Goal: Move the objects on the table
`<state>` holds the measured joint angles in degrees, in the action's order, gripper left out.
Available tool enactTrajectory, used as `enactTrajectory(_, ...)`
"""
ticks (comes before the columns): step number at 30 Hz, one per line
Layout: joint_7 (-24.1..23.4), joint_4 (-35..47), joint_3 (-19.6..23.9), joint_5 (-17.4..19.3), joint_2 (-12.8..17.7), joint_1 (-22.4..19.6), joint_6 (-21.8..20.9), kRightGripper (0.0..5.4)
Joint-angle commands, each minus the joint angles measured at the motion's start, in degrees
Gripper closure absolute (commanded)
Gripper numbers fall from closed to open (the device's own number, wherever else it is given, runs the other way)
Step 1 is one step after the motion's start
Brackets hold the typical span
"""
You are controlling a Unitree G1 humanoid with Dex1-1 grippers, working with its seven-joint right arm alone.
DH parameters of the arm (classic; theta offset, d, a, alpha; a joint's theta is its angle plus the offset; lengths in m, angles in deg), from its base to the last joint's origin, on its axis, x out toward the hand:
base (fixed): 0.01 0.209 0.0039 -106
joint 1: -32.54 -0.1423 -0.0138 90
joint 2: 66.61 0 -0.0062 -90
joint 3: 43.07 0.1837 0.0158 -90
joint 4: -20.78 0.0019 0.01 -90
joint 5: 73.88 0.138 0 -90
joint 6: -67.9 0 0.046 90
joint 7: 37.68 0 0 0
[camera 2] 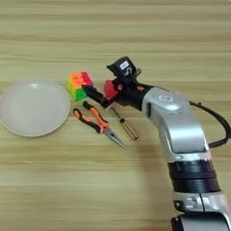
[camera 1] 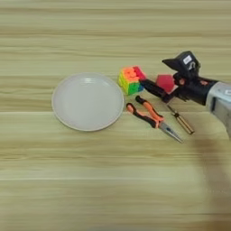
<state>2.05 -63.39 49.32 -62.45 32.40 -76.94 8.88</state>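
My gripper (camera 2: 104,88) straddles the red cube (camera 1: 165,82) — grip state indeterminate — so I risk knocking the adjacent puzzle cube (camera 1: 131,80) or screwdriver (camera 1: 181,120).

round pale grey plate (camera 1: 88,102), upright, bare

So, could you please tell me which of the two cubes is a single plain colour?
The small red cube, sitting right of the multicoloured puzzle cube and partly behind the tool; the puzzle cube shows orange, yellow, green and pink squares.
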Motion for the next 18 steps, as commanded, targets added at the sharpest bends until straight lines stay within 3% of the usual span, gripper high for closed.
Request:
enactTrajectory(1, -2.21, 0.57, 0.87, 0.91, -0.54, -5.66, -1.74, 0.04)
enactTrajectory(10, -3.41, 2.50, 1.82, 2.81, -2.98, -5.77, -2.75, 0.04)
enactTrajectory(18, -4.28, 5.96, 2.43, 3.51, -2.17, -5.05, -0.58, 0.04)
